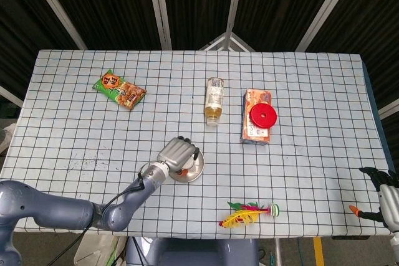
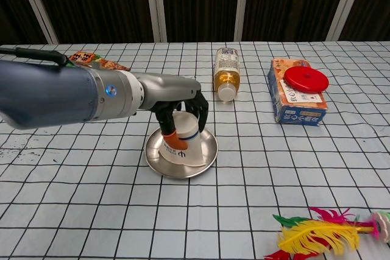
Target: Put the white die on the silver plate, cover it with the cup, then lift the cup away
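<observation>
From the head view, one checked table (image 1: 75, 116) carries one silver plate (image 1: 196, 169) near its front edge, and the left hand (image 1: 177, 154) sits over that plate, fingers curled down around something white that only just shows beneath them. One snack packet (image 1: 119, 89) lies far back on the left. One bottle (image 1: 214, 100) lies on its side near the middle, and just right of it is one orange box (image 1: 254, 128) with one red disc (image 1: 264, 115) resting on top. One feathered shuttlecock (image 1: 248, 212) lies at the front edge. The right hand (image 1: 388, 200) shows at the lower right corner, off the table's edge; whether its fingers are spread or curled I cannot tell.

From the chest view, the left hand (image 2: 180, 103) grips the one cup (image 2: 183, 140) from above, fingers wrapped round its upper part. The cup is upside down and tilted, its wide rim resting in the silver plate (image 2: 206, 161) (a blue band shows on its side). The white die cannot be seen in either view. The bottle (image 2: 226, 73), cap toward the camera, lies behind the plate. The orange box (image 2: 295, 98) with the red disc (image 2: 306, 80) is to the right, the shuttlecock (image 2: 323, 234) at the front right, and the snack packet (image 2: 91, 59) peeks out behind the left arm.
</observation>
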`<move>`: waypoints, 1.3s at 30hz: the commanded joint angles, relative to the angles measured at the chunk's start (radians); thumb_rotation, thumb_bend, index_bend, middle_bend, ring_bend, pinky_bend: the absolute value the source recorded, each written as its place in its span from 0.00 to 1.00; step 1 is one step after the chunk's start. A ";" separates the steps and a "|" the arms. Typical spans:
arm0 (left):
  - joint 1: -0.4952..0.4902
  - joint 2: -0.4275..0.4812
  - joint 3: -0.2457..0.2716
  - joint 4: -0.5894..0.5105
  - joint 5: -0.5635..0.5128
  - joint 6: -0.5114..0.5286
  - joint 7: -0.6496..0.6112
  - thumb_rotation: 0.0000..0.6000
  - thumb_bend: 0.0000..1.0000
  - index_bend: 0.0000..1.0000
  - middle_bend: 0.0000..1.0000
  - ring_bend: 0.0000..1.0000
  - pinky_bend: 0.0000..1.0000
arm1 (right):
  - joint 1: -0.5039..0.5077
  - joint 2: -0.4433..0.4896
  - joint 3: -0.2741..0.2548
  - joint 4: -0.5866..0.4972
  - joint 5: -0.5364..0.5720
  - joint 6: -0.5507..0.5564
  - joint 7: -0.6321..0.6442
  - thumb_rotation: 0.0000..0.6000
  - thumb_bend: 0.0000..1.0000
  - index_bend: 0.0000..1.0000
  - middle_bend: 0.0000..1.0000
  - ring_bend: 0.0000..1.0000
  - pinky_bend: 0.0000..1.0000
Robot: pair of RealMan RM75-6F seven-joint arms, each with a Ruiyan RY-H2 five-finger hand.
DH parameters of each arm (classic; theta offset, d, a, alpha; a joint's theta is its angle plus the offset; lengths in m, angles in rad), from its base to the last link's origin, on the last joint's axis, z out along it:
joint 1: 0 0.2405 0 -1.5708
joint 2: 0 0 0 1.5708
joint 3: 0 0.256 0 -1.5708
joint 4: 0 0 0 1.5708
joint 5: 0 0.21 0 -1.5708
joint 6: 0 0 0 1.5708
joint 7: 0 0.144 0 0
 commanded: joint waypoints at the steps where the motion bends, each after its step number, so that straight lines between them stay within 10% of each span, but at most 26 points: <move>1: -0.016 0.027 0.013 -0.015 -0.039 -0.021 -0.010 1.00 0.56 0.49 0.38 0.22 0.19 | 0.000 0.001 -0.001 -0.001 0.000 -0.001 -0.001 1.00 0.10 0.21 0.19 0.15 0.00; 18: -0.008 -0.074 0.127 0.124 0.227 0.191 0.105 1.00 0.56 0.49 0.38 0.22 0.20 | 0.003 -0.003 0.000 0.002 0.010 -0.011 -0.007 1.00 0.10 0.21 0.19 0.15 0.00; 39: 0.069 -0.091 0.073 0.130 0.333 0.109 -0.110 1.00 0.56 0.49 0.38 0.22 0.20 | 0.006 0.005 -0.003 -0.005 0.009 -0.021 0.002 1.00 0.10 0.21 0.19 0.15 0.00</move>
